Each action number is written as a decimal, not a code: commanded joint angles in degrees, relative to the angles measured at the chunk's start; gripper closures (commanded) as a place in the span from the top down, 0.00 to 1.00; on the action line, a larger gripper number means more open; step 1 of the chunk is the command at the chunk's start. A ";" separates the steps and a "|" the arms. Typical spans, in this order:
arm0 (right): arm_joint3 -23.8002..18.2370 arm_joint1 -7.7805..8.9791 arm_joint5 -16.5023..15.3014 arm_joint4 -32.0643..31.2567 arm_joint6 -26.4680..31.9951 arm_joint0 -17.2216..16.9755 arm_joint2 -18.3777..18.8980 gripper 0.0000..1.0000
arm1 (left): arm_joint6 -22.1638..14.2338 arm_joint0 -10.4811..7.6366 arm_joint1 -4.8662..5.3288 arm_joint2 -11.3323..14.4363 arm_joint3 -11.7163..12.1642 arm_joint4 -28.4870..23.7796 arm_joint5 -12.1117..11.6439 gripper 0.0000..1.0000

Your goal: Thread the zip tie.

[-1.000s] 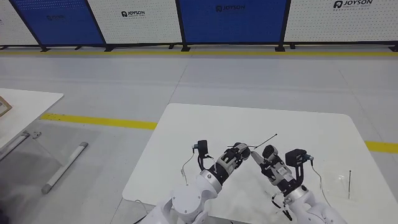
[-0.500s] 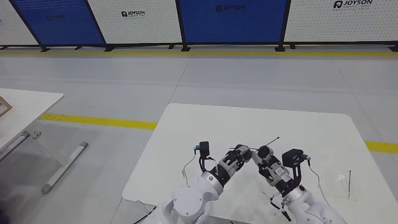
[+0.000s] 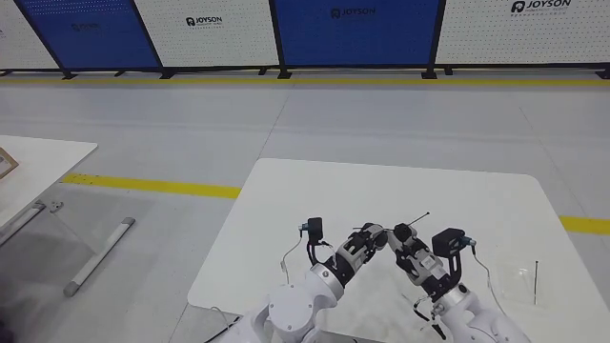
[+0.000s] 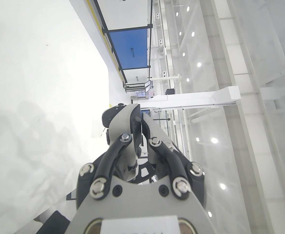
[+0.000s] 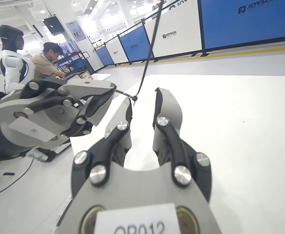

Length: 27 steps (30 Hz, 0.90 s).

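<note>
A thin black zip tie (image 3: 412, 220) hangs above the white table (image 3: 477, 191) between my two grippers. My left gripper (image 3: 376, 239) is shut on one end of it; in the left wrist view its pads (image 4: 142, 127) are pressed together on the strap. In the right wrist view the zip tie (image 5: 152, 37) runs from the left gripper (image 5: 112, 90) to a small kinked knob, then rises steeply away. My right gripper (image 5: 144, 101) is open, and the knob sits just off one of its fingertips (image 5: 130, 105).
A second black zip tie (image 3: 536, 281) lies on the table's right side next to a clear plastic piece (image 3: 518, 274). Thin cables trail from both wrists. The table's far half is bare, and its near edge is close under the arms.
My right gripper has moved left, closing on the left gripper and the held zip tie. The strap's free end has shifted slightly with it.
</note>
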 commanded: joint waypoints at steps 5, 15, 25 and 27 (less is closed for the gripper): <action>-0.17 -0.07 0.05 0.00 0.25 -0.04 0.16 0.24 | 0.28 0.06 -0.03 0.35 0.00 0.96 0.31 0.00; -0.36 -0.16 0.01 0.08 0.45 -0.27 0.46 0.03 | 0.64 0.16 -0.11 0.68 -0.18 1.82 0.50 0.00; -0.08 -0.24 -0.29 0.15 0.70 -0.38 0.79 0.00 | 0.43 -0.21 -0.24 0.56 0.54 1.12 0.65 0.00; -0.05 -0.25 -0.28 0.14 0.77 -0.42 0.84 0.00 | 0.38 -0.26 -0.27 0.60 0.58 1.07 0.58 0.00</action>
